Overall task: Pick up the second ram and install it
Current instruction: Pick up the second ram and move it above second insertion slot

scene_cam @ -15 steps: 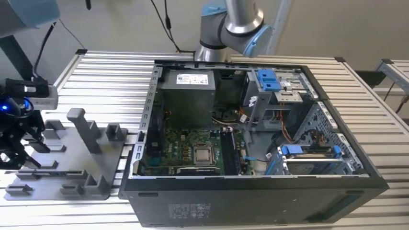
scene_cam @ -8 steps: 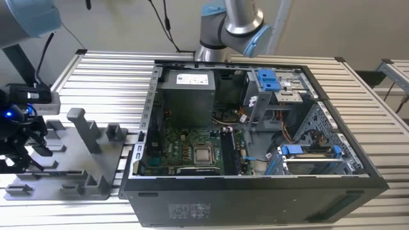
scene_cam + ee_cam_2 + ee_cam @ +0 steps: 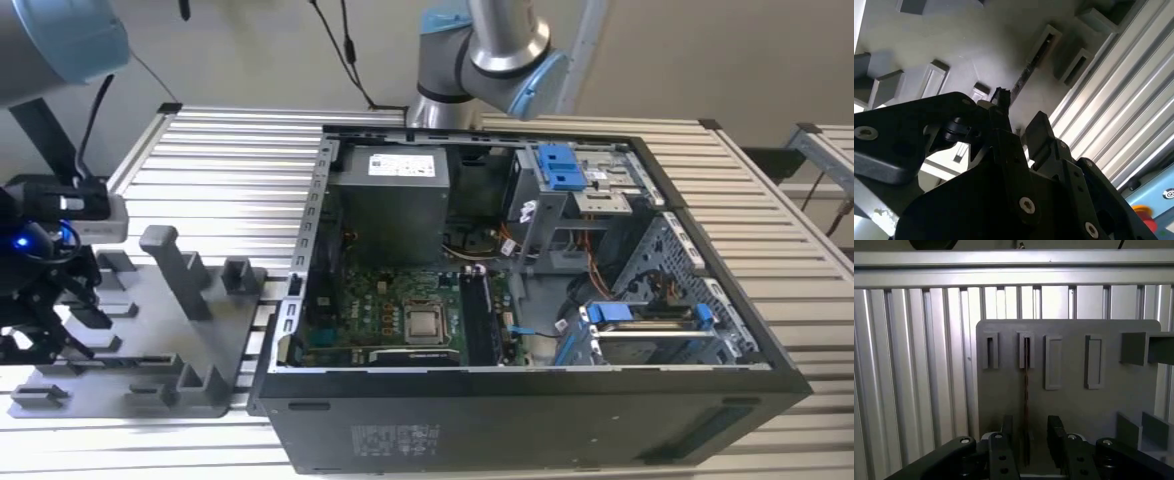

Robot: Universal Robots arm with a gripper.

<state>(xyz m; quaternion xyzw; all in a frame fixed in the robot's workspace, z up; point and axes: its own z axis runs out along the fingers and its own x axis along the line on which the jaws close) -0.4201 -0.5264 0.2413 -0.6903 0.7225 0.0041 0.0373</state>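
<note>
In the first wrist view the end effector point(image 3: 1030, 421) is open, with one black finger point(image 3: 1056, 432) on each side of the second ram point(image 3: 1026, 380), and it holds nothing. The ram stands on its edge, so it looks like a thin dark line. Its far end sits in a slot of the grey holder point(image 3: 1069, 405). The stick is just beside one finger, and I cannot tell if they touch; the other finger is clearly apart from it.

In my judgement the step in hand is the grasp. It will go well only if the stick is brought to the middle of the gap, so that both fingers meet its flat faces together and do not push it sideways in the slot. The closing should be gentle, because the stick is thin.

The holder lies on the slatted metal counter point(image 3: 914, 370). Farther away, to the exterior view's right of the holder, is the open computer case point(image 3: 534, 420) with its green board point(image 3: 387, 305).
</note>
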